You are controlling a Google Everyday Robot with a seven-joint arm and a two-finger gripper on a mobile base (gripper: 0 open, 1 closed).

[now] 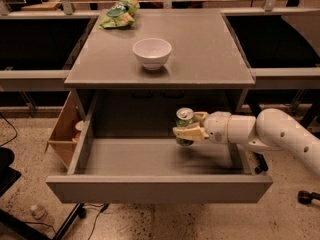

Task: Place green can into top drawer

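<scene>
Camera view, arm reaching from right, hand [186, 132] clamped on green can [184, 125], over top drawer [160, 188].

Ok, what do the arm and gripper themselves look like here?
The arm is smooth white rounded shells with small dark dots and a thin yellowish seam at the wrist. The gripper, over the top drawer, has pale cream fingers. No cables visible.

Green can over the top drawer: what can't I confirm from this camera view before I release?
- Camera view, one angle only: whether the green can, held by the gripper inside the top drawer, touches its floor.
- Gripper's far finger: behind the can.
- Drawer floor's front strip: behind the front panel.
- Base of the arm: cut off at the right edge.
</scene>
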